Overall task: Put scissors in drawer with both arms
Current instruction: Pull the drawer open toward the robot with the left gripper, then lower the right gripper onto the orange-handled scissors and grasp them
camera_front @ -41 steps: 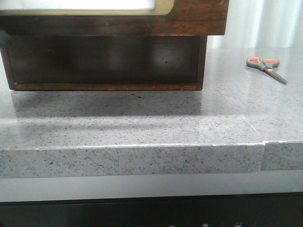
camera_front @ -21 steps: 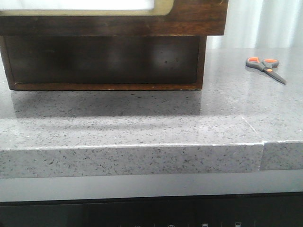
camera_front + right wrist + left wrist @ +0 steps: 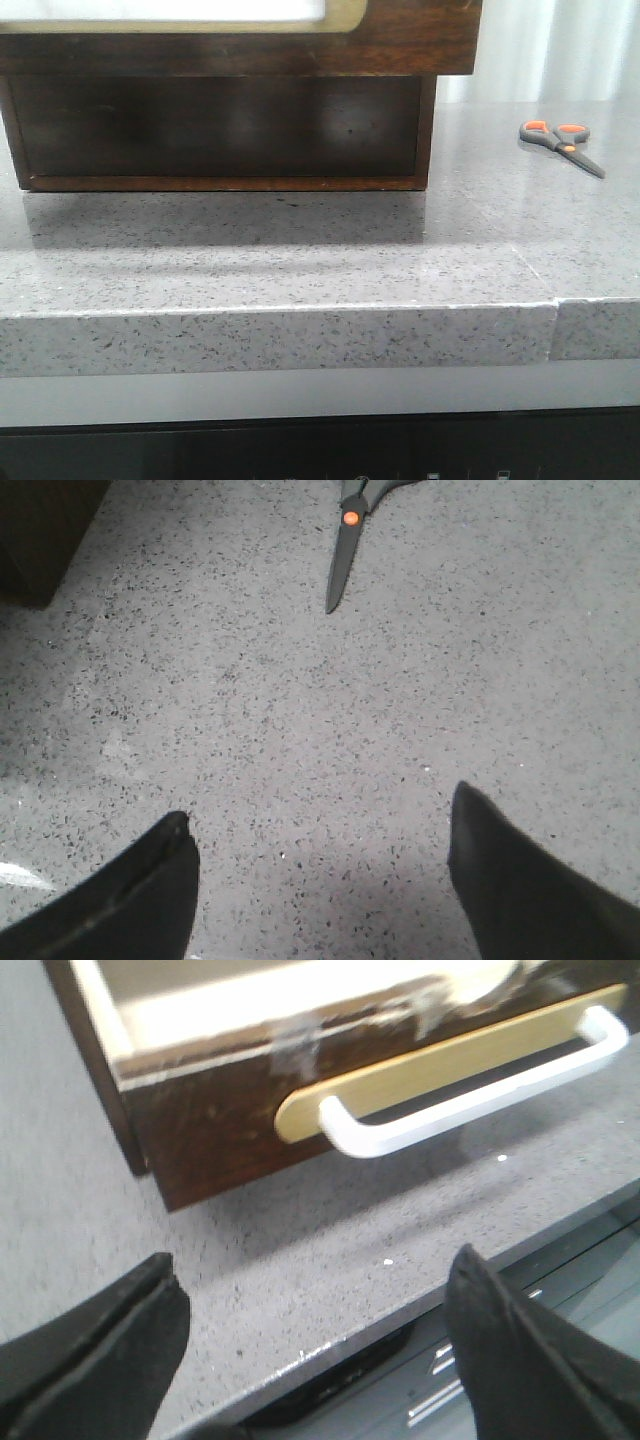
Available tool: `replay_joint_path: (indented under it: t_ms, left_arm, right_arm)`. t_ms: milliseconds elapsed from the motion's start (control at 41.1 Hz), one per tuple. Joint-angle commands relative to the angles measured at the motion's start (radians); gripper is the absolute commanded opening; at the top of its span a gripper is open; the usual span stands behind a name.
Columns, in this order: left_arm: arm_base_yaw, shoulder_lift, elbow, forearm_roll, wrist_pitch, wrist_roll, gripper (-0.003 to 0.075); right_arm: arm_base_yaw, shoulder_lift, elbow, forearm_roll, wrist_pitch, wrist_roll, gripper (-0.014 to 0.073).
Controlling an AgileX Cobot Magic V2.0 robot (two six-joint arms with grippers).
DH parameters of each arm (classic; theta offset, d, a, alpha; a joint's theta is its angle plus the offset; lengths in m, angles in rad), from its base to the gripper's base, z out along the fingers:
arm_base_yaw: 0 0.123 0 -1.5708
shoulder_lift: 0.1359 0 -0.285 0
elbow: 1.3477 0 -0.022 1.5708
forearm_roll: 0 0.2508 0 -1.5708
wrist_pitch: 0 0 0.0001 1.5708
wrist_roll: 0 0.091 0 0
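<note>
Nothing on the speckled grey stone counter has shifted since a second ago: cabinet and scissors are sitting exactly where they were.

On the left, the left gripper is hovering with its black fingers spread wide, holding nothing, over the counter's front edge. It is facing a scratched dark brown wooden drawer front with a tan backplate and a white bar handle, near but apart from it. What I can see of the space behind that front is pale and blurred.

In the front view, the wide dark brown wooden drawer with the cream-rimmed white inset is standing at the left, above a dark recess.

Further right, the small scissors with dark grey handles and orange-lined loops are lying flat on the counter, well apart from the cabinet. The right gripper is hanging with its fingers wide apart and unladen; the closed grey blades are pointing toward it, well apart.
</note>
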Motion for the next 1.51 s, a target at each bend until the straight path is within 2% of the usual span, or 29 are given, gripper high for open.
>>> replay_joint_path:
  t_ms: [0,97,414,535,657,876,1143,1338,1484]
  left_arm:
    - [-0.072,-0.023,-0.036,0.039,-0.091,-0.036,0.0526]
    - [-0.092,-0.039,-0.036,0.039,-0.118,-0.092,0.0526]
    - [-0.087,-0.039,-0.036,0.043,-0.122,-0.095,0.0526]
    - [-0.087,-0.039,-0.036,0.043,-0.108,-0.095,0.0526]
    - [-0.087,-0.039,-0.036,0.043,-0.090,-0.095,0.0526]
    - [-0.087,-0.039,-0.036,0.043,-0.090,-0.095,0.0526]
    - [-0.087,-0.039,-0.036,0.029,-0.092,-0.095,0.0526]
    - [-0.087,-0.039,-0.036,0.028,-0.094,-0.095,0.0525]
    - [-0.087,-0.039,-0.036,0.028,-0.094,-0.095,0.0526]
  right_arm:
    - [-0.006,-0.003,-0.034,-0.011,-0.089,-0.008,0.0548]
    - [-0.006,-0.003,-0.034,-0.011,-0.097,-0.008,0.0548]
    - [-0.006,0.064,-0.078,-0.006,-0.104,0.015,0.0548]
    - [-0.030,0.179,-0.165,0.003,-0.072,0.061,0.0548]
    - [-0.064,0.303,-0.280,0.032,-0.002,0.061,0.0548]
    - [-0.065,0.525,-0.490,0.069,0.105,0.061,0.0538]
    - [-0.061,0.741,-0.682,0.077,0.126,0.043,0.0465]
    - [-0.044,0.876,-0.804,0.077,0.153,-0.002,0.0466]
    - [-0.049,0.986,-0.919,0.078,0.229,-0.002,0.0466]
